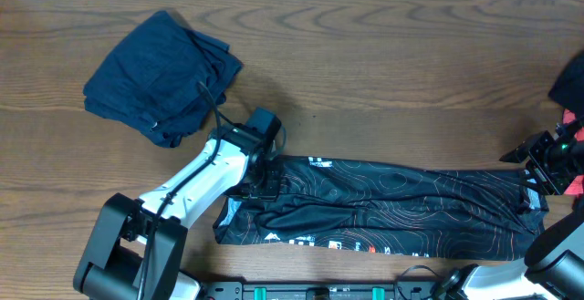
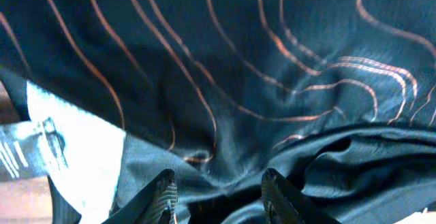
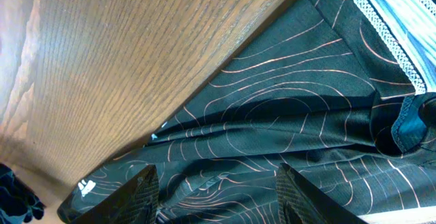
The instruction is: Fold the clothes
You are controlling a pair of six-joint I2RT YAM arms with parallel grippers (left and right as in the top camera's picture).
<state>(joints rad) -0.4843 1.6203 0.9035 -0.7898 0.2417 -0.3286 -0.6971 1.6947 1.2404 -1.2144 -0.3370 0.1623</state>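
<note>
- Wood of the brown table (image 1: 411, 63) carries everything, and the jersey (image 1: 401, 204) lies on it close to the front edge
- The jersey, black with thin orange contour lines, is already narrowed into one long band; its long axis runs left to right across the table, from one arm to the other
- A bundle of dark blue cloth (image 1: 164, 72) sits at the far left, well apart from the band, with neither arm touching it
- The left gripper (image 2: 218, 180) hangs over the band's left end with its jaws spread apart and, as far as we can tell, nothing pinched; the cloth runs away from it to the right
- The right gripper (image 3: 216, 176) hangs over the right end, jaws likewise spread and empty, with the light-blue collar (image 3: 398, 9) just beside it; the cloth runs away from it to the left
- Each arm is nearest its own end, so we judge the coming fold must carry one short end along the long axis onto the other
- White lettering (image 1: 297, 241) and small coloured logos (image 1: 345, 243) line the near edge, too small for us to read
- A small white logo (image 3: 85, 186) shows in the right wrist view; we cannot make out the brand
</note>
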